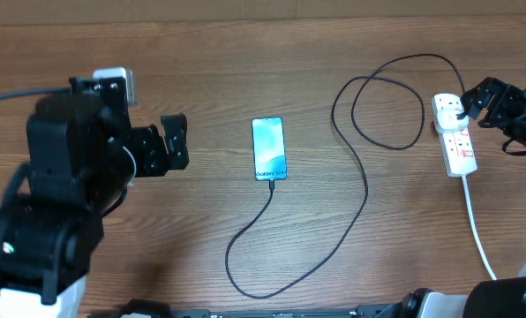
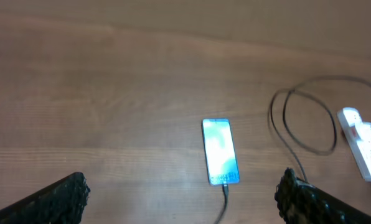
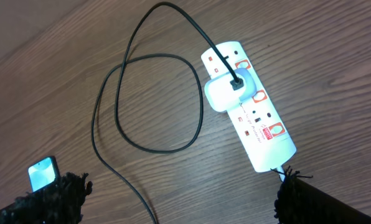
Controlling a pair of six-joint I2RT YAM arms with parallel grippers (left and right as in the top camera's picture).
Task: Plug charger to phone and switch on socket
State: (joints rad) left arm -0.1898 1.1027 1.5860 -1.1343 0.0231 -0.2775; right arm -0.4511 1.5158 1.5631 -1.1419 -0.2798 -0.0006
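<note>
As seen from above, wooden table (image 1: pixel 245 62) under everything, brown grain running side to side. On the left, bulky black left arm (image 1: pixel 60 177), with left claw (image 1: pixel 176 141) gaping wide and holding nothing, pointed toward the phone (image 1: pixel 268 147) but well apart from it. At the far right edge, right arm (image 1: pixel 519 110), with right claw (image 3: pixel 180 179) likewise spread wide and empty, poised close by the upper end of the socket (image 1: pixel 457 141). Next in size, that white socket, lying lengthwise near the right edge, with white cord (image 1: pixel 477 225) trailing from its lower end toward the table front. From the socket's upper end, charger (image 1: pixel 366 190) looping once beside it, then sweeping down and round in a long curve to the phone. Between the two arms, the phone flat on the wood, screen up and lit cyan, small dark lettering at its lower end. Near the socket end away from the cord, white adapter (image 3: pixel 226 93) seated on the face, black cable end pushed into it. Along the socket face, small red switches (image 3: pixel 258 96), position impossible to tell. At the phone's lower end, connector tip (image 1: pixel 270 179) touching the edge; cannot tell how deeply seated.
</note>
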